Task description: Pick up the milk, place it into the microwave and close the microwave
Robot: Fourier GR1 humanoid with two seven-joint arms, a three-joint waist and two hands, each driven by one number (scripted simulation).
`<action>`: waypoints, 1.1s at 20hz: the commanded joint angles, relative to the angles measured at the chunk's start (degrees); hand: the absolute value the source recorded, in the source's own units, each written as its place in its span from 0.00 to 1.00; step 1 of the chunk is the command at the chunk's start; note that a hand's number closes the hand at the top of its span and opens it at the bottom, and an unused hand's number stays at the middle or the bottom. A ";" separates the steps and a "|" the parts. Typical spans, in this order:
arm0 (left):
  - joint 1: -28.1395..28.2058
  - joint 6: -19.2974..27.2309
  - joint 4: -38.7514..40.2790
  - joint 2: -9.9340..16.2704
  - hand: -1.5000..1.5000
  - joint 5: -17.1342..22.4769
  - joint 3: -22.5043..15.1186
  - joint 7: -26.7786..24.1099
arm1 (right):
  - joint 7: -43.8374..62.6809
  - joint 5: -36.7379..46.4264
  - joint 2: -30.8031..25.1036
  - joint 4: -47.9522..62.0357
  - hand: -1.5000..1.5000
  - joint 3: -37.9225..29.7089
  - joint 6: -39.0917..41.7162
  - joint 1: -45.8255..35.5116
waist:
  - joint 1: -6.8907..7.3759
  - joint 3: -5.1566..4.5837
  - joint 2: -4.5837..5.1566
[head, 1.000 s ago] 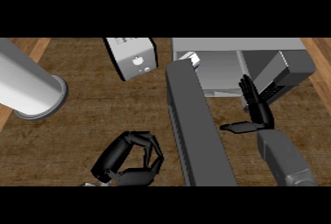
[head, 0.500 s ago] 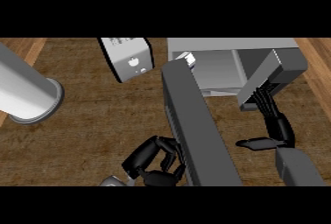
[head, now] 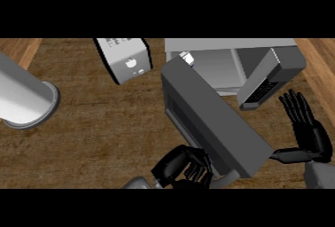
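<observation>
Both hands repositioned: left hand (head: 185, 166) now curled against microwave door (head: 212, 126) underside, gripping nothing, right hand (head: 307, 128) fingers splayed; milk (head: 127, 60) inside microwave.

A: Lighting is even and moderately bright, no clear source direction. Wooden counter (head: 98, 128) is evenly lit, no glare.
B: Shadows?
A: Soft dark patch under the microwave door (head: 209, 124). Microwave (head: 226, 66) interior reads pale grey. Black hands show only faint highlights.
B: Distortion?
A: Strong perspective stretch; the grey cylinder (head: 23, 99) leans outward at the left edge.
</observation>
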 commanded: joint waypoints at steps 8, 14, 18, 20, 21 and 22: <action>-11.74 19.61 3.36 -0.35 1.00 17.14 -7.87 -0.54 | 10.65 -10.03 -4.70 -13.99 0.00 -1.56 9.41 1.61 | -3.48 -0.17 0.64; -15.97 26.10 6.14 -0.36 1.00 22.07 -8.47 -5.08 | 11.69 -12.36 -5.69 -16.44 0.00 0.90 14.64 0.66 | -5.66 -0.17 1.46; -20.44 27.88 6.64 -0.36 1.00 26.22 -7.43 -5.57 | 14.65 -13.85 -5.67 -19.21 0.00 3.05 16.01 -0.22 | -7.44 -0.18 1.81; -22.01 28.46 8.01 -0.36 1.00 28.20 -6.47 -5.61 | 15.97 -16.21 -7.57 -20.32 0.00 2.55 18.34 -0.45 | -8.56 -0.16 1.94; -23.62 27.84 9.28 -0.36 1.00 28.83 -5.75 -5.97 | 16.56 -16.26 -7.88 -20.48 0.00 2.65 18.13 -1.10 | -8.83 -0.15 2.30; -23.40 29.31 9.72 -0.36 1.00 29.69 -5.30 -6.43 | 16.36 -17.09 -8.05 -21.59 0.00 2.66 18.96 -0.27 | -9.77 -0.15 2.17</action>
